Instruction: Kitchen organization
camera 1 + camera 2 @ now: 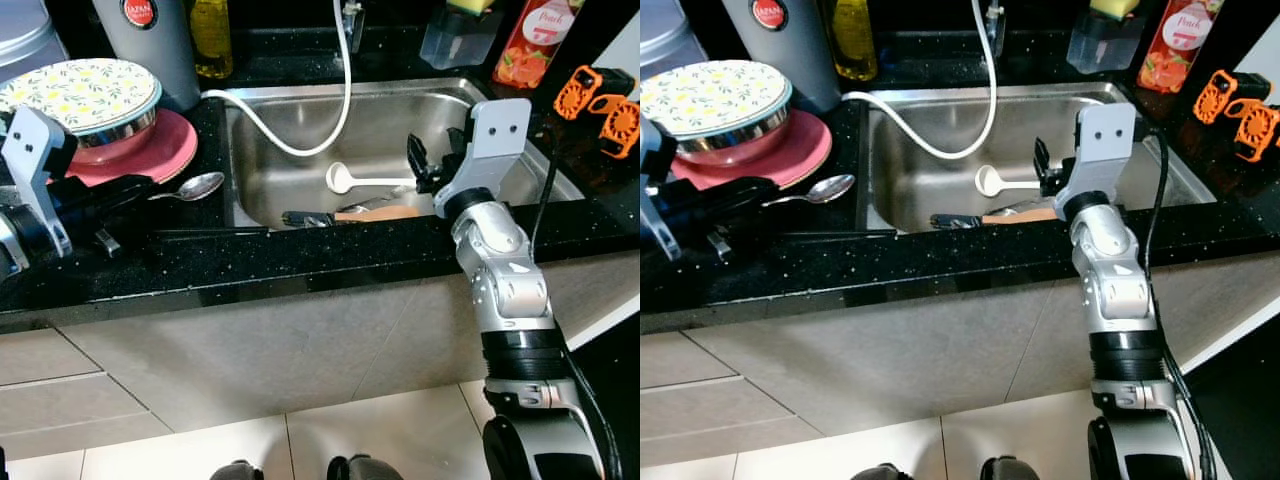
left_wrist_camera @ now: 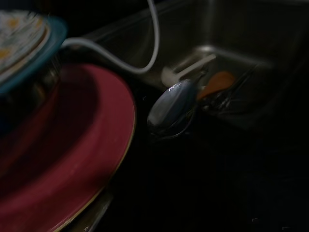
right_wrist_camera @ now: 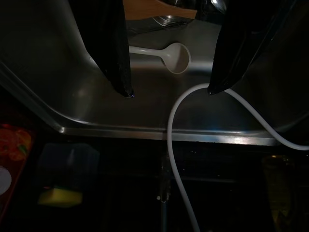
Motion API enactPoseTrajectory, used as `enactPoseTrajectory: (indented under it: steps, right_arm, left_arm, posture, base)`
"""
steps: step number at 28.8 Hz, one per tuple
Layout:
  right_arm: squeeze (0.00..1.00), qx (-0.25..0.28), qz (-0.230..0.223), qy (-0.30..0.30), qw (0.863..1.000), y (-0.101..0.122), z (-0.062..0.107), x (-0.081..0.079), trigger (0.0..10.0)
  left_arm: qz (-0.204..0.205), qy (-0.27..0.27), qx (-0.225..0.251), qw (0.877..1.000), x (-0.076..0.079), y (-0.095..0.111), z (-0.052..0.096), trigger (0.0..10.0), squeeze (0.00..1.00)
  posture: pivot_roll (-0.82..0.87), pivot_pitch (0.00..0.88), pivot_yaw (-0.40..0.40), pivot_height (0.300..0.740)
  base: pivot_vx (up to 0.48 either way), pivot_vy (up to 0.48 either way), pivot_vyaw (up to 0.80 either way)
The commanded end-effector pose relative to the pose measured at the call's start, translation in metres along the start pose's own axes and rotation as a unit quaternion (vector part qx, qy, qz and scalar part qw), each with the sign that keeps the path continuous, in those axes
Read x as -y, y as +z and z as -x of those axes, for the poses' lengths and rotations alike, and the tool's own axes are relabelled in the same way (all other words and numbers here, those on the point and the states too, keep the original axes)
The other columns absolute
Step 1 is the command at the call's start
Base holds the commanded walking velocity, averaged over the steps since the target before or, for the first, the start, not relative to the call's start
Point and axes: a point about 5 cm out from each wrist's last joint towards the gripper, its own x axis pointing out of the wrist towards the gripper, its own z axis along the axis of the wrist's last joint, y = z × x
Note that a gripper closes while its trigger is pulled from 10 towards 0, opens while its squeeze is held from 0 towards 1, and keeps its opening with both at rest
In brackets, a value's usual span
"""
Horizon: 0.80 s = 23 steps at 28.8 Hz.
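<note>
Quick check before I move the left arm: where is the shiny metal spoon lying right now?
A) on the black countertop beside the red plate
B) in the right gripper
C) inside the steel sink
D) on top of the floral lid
A: the shiny metal spoon lies on the black countertop, just beside the red plate, outside the steel sink.

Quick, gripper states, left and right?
Left gripper: cannot be told; it lies on the counter near the spoon.
Right gripper: open, empty, over the sink.
</note>
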Motion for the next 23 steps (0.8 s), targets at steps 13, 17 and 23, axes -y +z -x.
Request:
enactPoseTrajectory:
  steps: [13, 17, 23]
  right_arm:
    - [0.00, 0.005, 0.004, -0.020, 1.000, -0.002, 0.007, 0.010, 10.0]
    - [0.00, 0.005, -0.003, -0.011, 1.000, -0.003, 0.003, 0.003, 10.0]
    - [0.00, 0.004, -0.009, 0.002, 1.000, -0.004, -0.001, -0.003, 10.0]
  left_arm:
    - [0.011, 0.006, -0.018, 1.000, 0.013, -0.005, 0.041, 10.0, 1.00]
    - [0.033, 0.030, -0.032, 0.999, 0.019, -0.020, 0.051, 10.0, 0.00]
    - [0.072, 0.055, -0.067, 0.994, 0.025, -0.048, 0.061, 10.0, 0.00]
  posture:
    - [0.08, 0.031, -0.006, 0.740]
    - [0.13, 0.034, -0.022, 0.740]
    - [0.14, 0.038, -0.030, 0.740]
  base:
    - [0.000, 0.000, 0.00]
    - [0.000, 0.000, 0.00]
    - [0.000, 0.000, 0.00]
